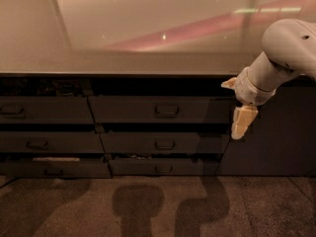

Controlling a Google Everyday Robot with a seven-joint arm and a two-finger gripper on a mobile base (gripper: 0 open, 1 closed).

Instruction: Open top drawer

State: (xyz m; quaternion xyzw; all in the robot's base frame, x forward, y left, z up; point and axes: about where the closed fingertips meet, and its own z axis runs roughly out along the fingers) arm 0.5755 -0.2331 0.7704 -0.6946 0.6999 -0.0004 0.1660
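The top drawer [148, 109] is the wide dark grey front in the upper row of the middle column, just under the countertop. Its small loop handle [167, 110] sits at its centre. The front stands about level with the fronts around it, with a dark gap above it. My gripper [241, 118] hangs on the white arm [286, 48] that comes in from the upper right. It is to the right of the drawer's right end, at about the height of the front and well right of the handle. It holds nothing that I can see.
Two shorter drawers [163, 143] lie below the top drawer, and three more [44, 110] stand to the left. The lowest left one [49, 160] shows a pale strip along its top. A plain dark panel [276, 137] is behind the gripper. A glossy countertop [148, 38] lies above, carpet below.
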